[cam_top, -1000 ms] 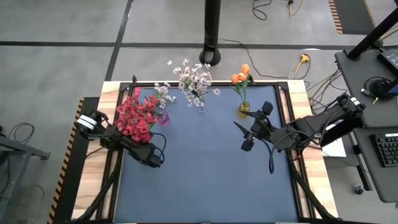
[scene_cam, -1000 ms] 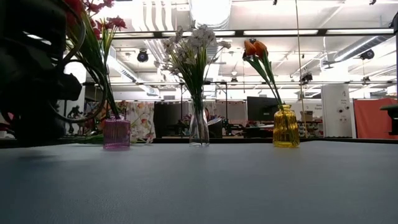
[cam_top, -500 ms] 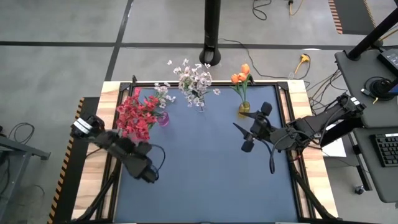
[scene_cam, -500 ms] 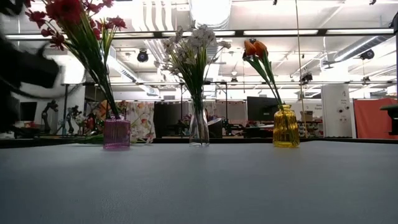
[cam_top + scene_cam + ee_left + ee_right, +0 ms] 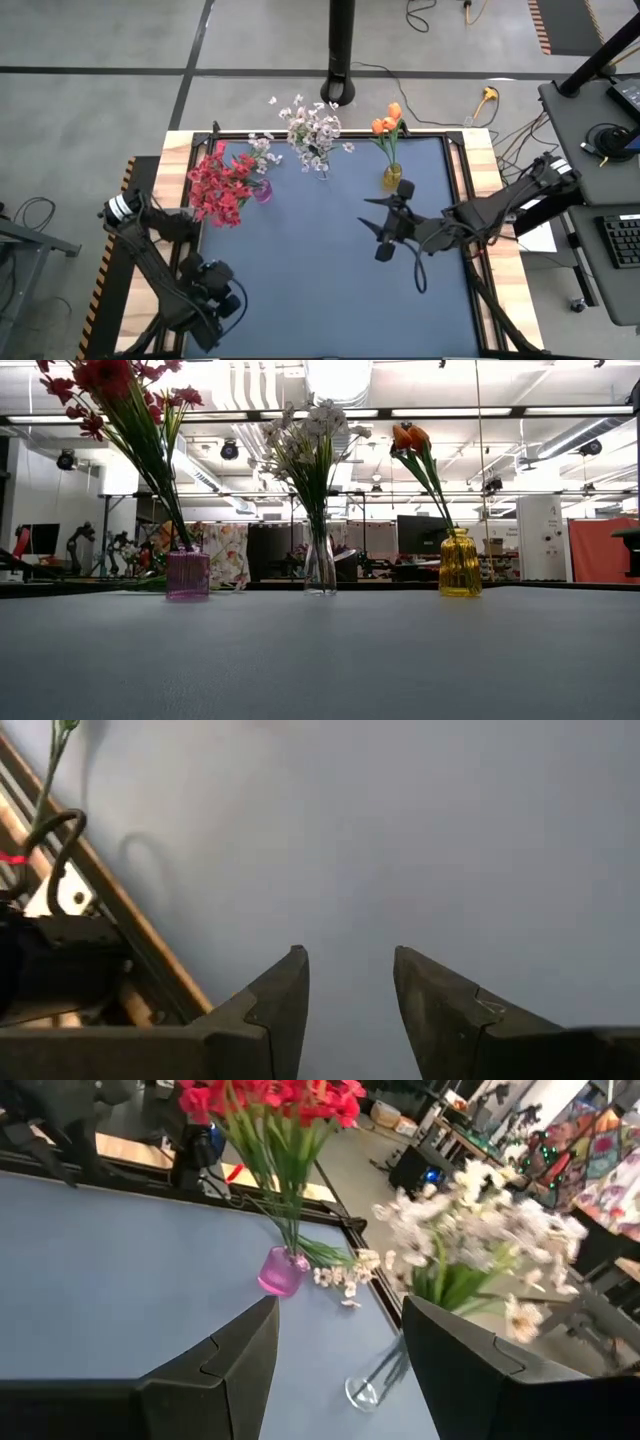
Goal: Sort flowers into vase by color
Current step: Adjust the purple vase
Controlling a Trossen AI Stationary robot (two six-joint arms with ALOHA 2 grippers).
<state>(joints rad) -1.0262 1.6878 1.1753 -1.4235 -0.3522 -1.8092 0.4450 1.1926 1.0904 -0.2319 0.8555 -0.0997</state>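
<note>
Red blossom sprays (image 5: 222, 185) stand in a pink vase (image 5: 187, 573). White-pale pink sprays (image 5: 310, 130) stand in a clear vase (image 5: 320, 565), and orange buds (image 5: 388, 120) in a yellow vase (image 5: 460, 563). One pale spray (image 5: 345, 1275) lies on the mat beside the pink vase. My left gripper (image 5: 348, 960) is open and empty over the blue mat near the table's near-left corner (image 5: 222, 298). My right gripper (image 5: 338, 1315) is open and empty, right of the table's middle (image 5: 372, 226), facing the pink and clear vases.
The three vases stand in a row along the far edge of the blue mat (image 5: 320, 280). A black frame rail (image 5: 110, 910) and wooden border run along the table's left side beside my left gripper. The mat's middle and near part lie bare.
My left arm has drawn back from the red flowers toward the table's near-left corner and has left the low view. My right gripper has moved a little toward the table's left, nearer the middle. The flowers and vases have stayed put.
</note>
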